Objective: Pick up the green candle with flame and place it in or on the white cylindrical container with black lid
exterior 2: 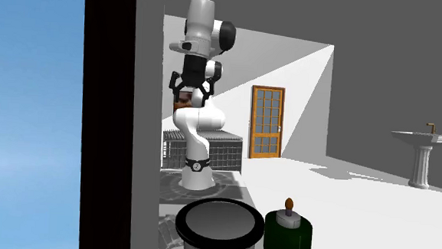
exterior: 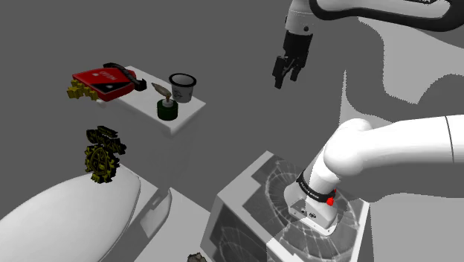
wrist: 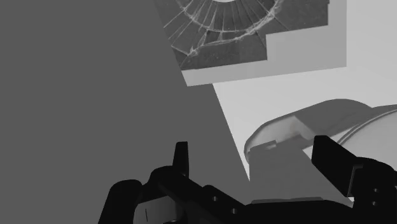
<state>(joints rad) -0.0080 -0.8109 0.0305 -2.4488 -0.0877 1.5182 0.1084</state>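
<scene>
Gripper [exterior: 288,72] hangs high in the air, fingers pointing down; in the wrist view its two black fingers [wrist: 181,159] stand wide apart with nothing between them, so it is empty and fully spread.

Green candle [exterior: 168,109] stands upright on a white tabletop [exterior: 193,113], flame end up, long axis vertical; it lies well apart from the gripper, toward the shoulder view's left and clearly lower.

White container [exterior: 182,87], dark-rimmed, stands just beside the candle, on the side farther from the camera in the shoulder view; in the second exterior view the two stand close side by side, candle [exterior 2: 287,236] to that view's right of the container [exterior 2: 216,228]; whether they touch I cannot tell.

Red box [exterior: 104,82] lies at the tabletop's far end, out of the way.

Judgement: the coming move is a long travel leftward and down in the shoulder view; the fingers should drop over the candle from above, clear of the container's rim.
</scene>
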